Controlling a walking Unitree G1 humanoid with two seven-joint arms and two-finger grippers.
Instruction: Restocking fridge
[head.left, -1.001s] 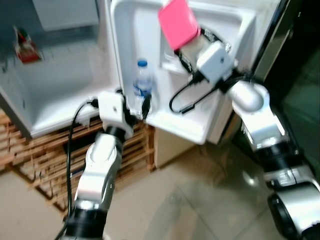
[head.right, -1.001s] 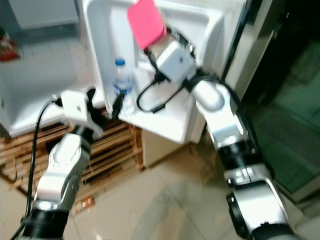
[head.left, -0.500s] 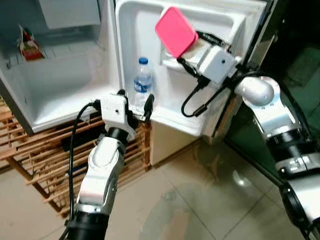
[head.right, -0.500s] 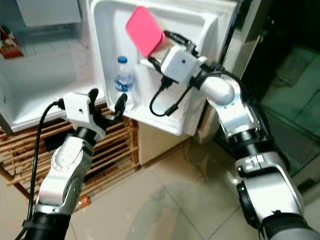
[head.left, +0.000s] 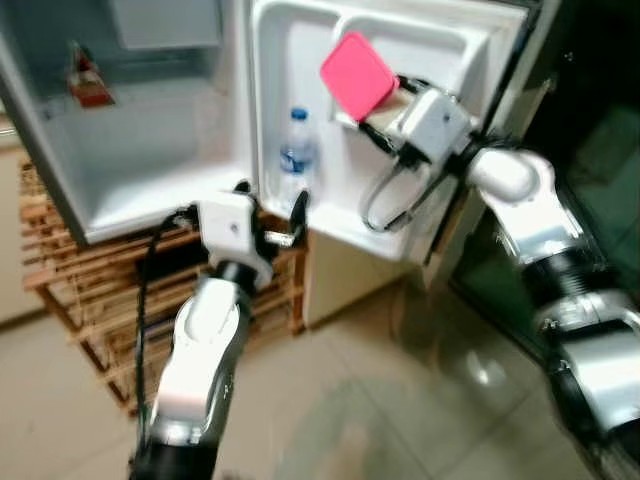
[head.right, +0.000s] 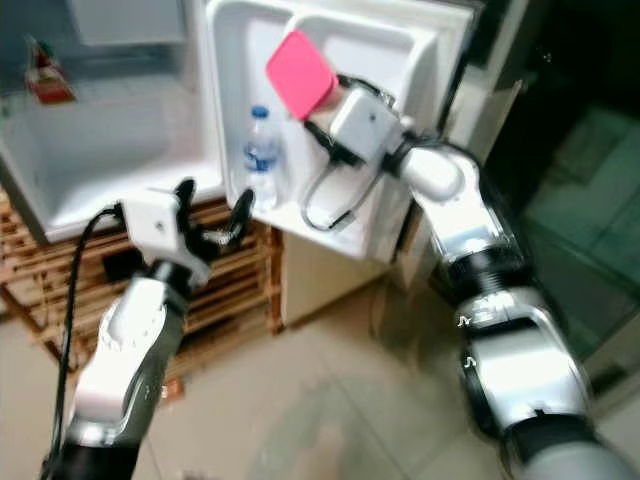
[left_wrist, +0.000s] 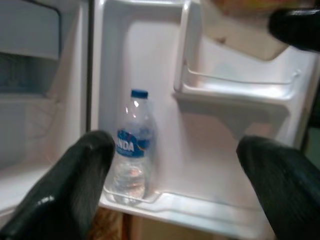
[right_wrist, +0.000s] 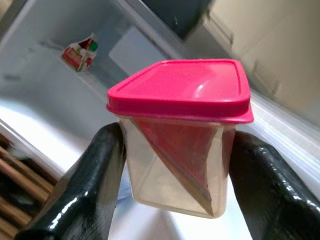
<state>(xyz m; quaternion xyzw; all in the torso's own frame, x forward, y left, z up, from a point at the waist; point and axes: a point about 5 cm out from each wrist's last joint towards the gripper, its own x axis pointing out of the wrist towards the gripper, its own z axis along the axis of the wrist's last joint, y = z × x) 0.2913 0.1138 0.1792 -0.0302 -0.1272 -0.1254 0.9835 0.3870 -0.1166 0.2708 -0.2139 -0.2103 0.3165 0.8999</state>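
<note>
The pink-lidded container (right_wrist: 180, 135) sits clamped in my right gripper (right_wrist: 175, 165) up at the fridge door's upper shelf (left_wrist: 235, 90), not yet set down, while a water bottle (head.left: 296, 152) already stands below and my left gripper (head.right: 212, 213) hovers empty, fingers spread.

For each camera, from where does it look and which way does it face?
Left eye: on the head, facing down at the open fridge door; both silver arms show.
Right eye: beside it, same scene.
Left wrist: along the open left pincer toward the water bottle on the door shelf.
Right wrist: along the right pincer, shut on the pink-lidded container.
Head views and the left wrist share the bottle.
</note>
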